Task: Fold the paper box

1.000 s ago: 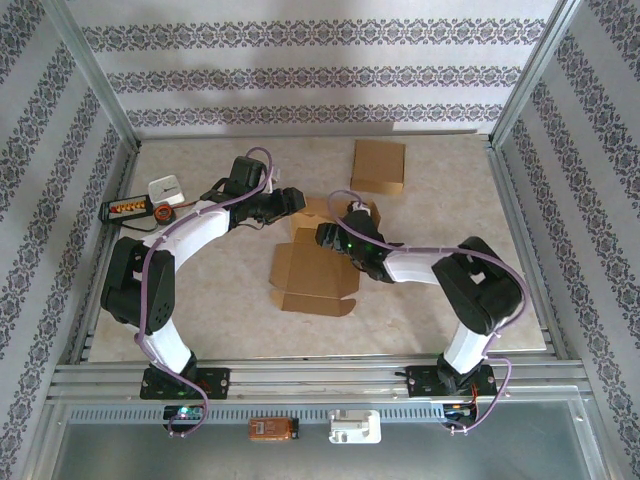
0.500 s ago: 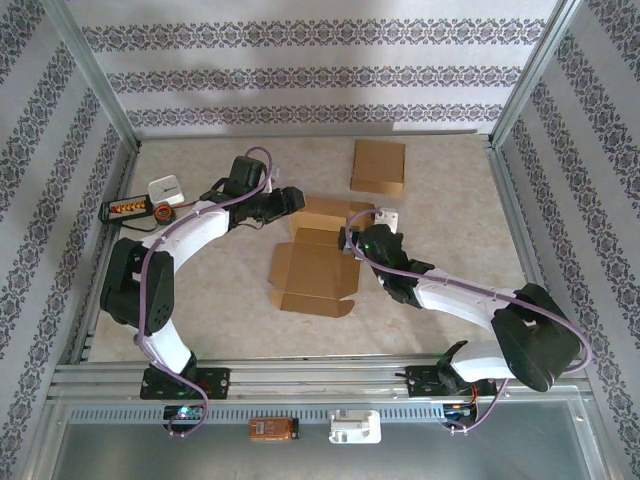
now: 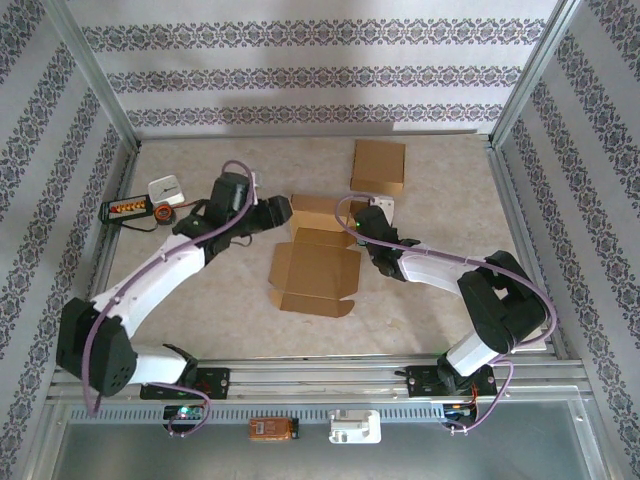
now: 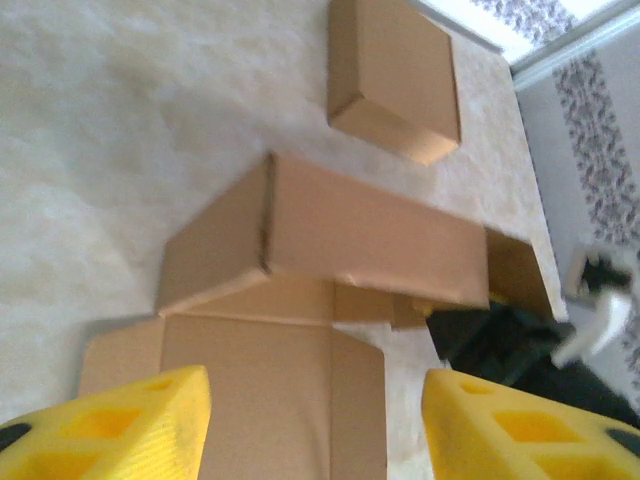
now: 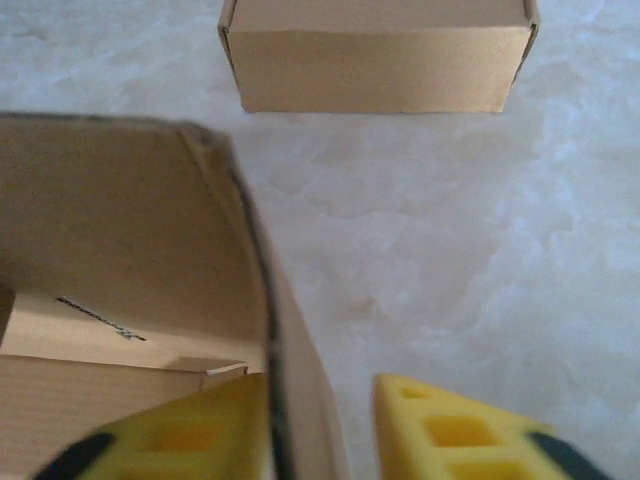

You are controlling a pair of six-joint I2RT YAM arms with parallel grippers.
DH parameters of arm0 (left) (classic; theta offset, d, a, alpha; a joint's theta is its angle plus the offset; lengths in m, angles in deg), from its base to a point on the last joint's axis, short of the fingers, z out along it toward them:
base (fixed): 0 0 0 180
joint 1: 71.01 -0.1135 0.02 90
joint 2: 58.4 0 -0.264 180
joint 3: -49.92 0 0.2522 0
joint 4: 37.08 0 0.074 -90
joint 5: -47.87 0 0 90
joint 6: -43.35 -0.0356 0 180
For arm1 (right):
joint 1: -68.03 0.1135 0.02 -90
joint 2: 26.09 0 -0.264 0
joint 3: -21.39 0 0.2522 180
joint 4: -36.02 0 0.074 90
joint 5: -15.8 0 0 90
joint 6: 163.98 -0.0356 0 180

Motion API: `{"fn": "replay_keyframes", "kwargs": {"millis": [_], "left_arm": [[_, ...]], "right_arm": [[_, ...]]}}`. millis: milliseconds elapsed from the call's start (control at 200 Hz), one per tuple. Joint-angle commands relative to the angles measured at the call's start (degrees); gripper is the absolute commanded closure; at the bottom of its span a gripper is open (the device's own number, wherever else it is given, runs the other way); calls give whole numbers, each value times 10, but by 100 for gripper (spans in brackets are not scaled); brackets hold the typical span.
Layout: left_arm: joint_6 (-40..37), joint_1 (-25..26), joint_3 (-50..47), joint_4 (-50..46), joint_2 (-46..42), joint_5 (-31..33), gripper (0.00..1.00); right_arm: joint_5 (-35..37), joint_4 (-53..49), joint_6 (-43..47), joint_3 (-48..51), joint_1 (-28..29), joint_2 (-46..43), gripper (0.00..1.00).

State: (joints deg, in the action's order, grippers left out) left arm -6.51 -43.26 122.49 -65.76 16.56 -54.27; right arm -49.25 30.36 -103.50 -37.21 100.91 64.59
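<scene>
Since half a second ago our left gripper (image 3: pixel 170 265) has risen higher above the table (image 3: pixel 440 200), and the right gripper (image 5: pixel 320 390) has closed in on the paper box (image 3: pixel 315 262). Its fingers sit close on either side of the raised right-hand wall; whether they pinch it we cannot tell. Our left gripper (image 4: pixel 315 385) hangs wide open and empty over the box's left rear. The half-folded box lies mid-table, with a closed box (image 3: pixel 378 165) behind it
</scene>
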Motion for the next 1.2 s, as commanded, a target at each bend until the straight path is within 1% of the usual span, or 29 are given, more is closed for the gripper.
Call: {"fn": "replay_keyframes", "kwargs": {"millis": [0,75,115,215,250,305,355,400,430,565,725,825,914,994,1049,1119,1194], "left_arm": [[32,75,-33,-15,-21,86,46],[70,106,-63,25,-18,85,52],[84,124,-77,53,-9,85,55],[93,164,-96,112,38,85,68],[94,171,-96,137,64,67,72],[103,173,-95,187,108,15,80],[124,175,-94,236,147,-23,90],[137,178,-90,277,180,-43,98],[142,181,-86,295,199,-52,100],[138,187,-58,299,274,-62,100],[110,185,-46,265,318,-38,100],[108,185,-44,265,339,-33,100],[114,183,-43,271,356,-34,100],[125,179,-44,285,370,-50,100],[130,178,-43,288,374,-55,100],[128,177,-40,281,374,-50,100],[122,176,-38,272,372,-43,100]], "right_arm": [[-9,-8,-13,-9,7,-5,80],[-4,-17,-17,-7,8,-12,85],[-3,-24,-16,-7,8,-15,86],[-3,-46,-16,-12,9,-24,89],[-4,-49,-15,-12,9,-26,89],[-1,-57,-15,-13,10,-31,89],[3,-60,-15,-15,10,-32,89],[11,-66,-17,-17,10,-32,90],[14,-71,-19,-20,10,-31,90],[17,-86,-18,-29,10,-29,91],[-2,-90,-22,-34,10,-26,91],[-25,-106,-29,-46,10,-22,88],[-41,-145,-57,-68,10,-17,85],[-56,-189,-93,-92,10,-10,83],[-61,-210,-109,-107,10,-7,83],[-57,-237,-139,-119,10,-6,84],[-69,-250,-162,-126,10,-6,84]]}}
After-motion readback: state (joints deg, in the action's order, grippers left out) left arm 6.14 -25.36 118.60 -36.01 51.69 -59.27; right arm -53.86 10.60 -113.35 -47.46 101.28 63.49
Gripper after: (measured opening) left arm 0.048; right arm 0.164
